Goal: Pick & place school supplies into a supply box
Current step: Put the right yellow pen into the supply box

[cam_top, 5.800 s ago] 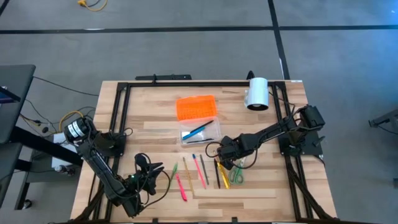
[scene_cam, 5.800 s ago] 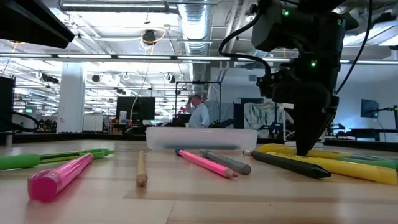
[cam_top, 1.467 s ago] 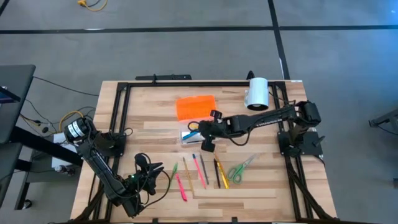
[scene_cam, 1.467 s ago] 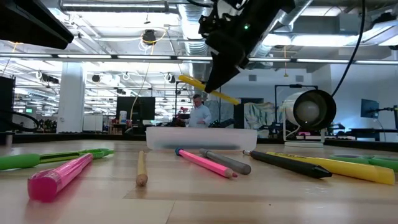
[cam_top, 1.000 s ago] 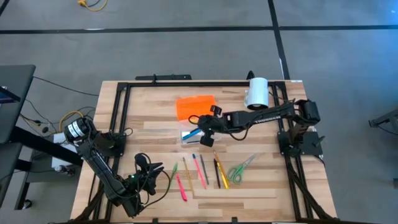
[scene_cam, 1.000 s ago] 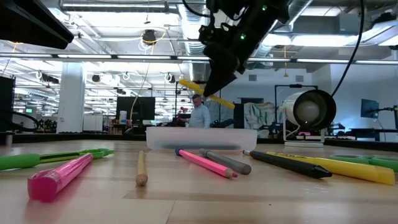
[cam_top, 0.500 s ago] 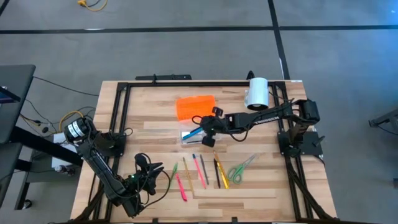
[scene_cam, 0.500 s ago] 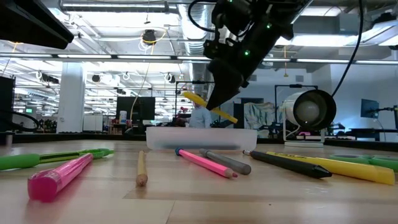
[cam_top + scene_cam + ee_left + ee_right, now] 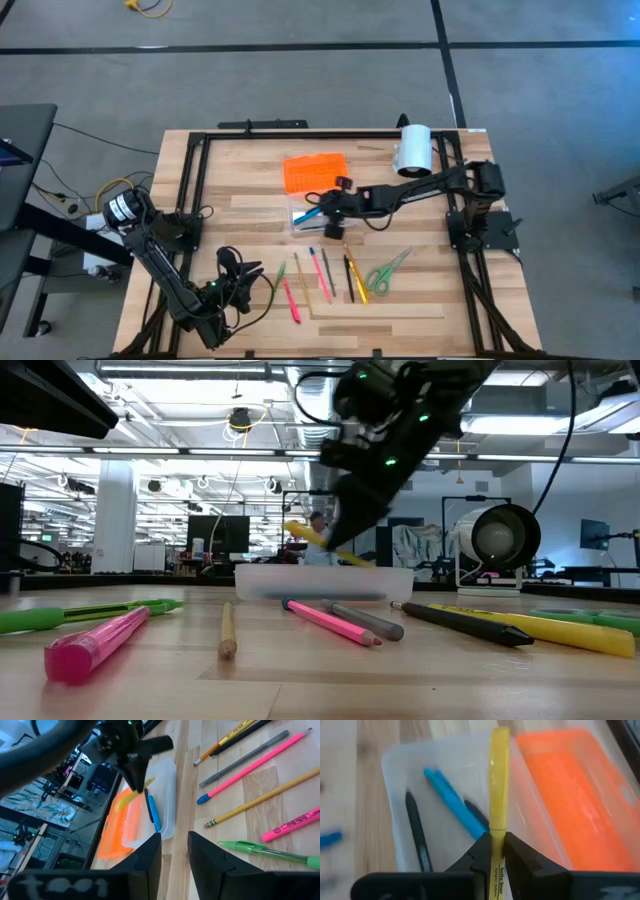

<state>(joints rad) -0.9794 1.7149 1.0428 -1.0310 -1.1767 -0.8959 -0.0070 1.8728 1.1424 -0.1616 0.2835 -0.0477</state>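
The supply box [image 9: 322,214] is a clear tray in the middle of the table, with a blue pen [image 9: 452,802] and a black pen [image 9: 417,835] lying in it. Its orange lid [image 9: 316,172] lies beside it on the far side. My right gripper [image 9: 335,212] hangs just over the box, shut on a yellow highlighter [image 9: 498,780]. Several more pens and pencils [image 9: 320,275] and green scissors [image 9: 385,270] lie flat near the front edge. My left gripper [image 9: 174,840] waits open at the near left. My right gripper pinches the yellow highlighter's barrel [image 9: 496,839] between its two fingers, which slant down from the table's right and lie across it. The highlighter [image 9: 320,543] is lifted clear above the open box. It is tilted, its end toward the table's left being the higher.
A white cylinder [image 9: 412,150] stands at the far right. A black frame [image 9: 190,190] runs round the table's edges. Bare wood lies left of the box and along the near right.
My right gripper has risen and moved over the supply box, still shut on the yellow highlighter. The highlighter has come up with it, still tilted, and now hangs just above the box's rim.
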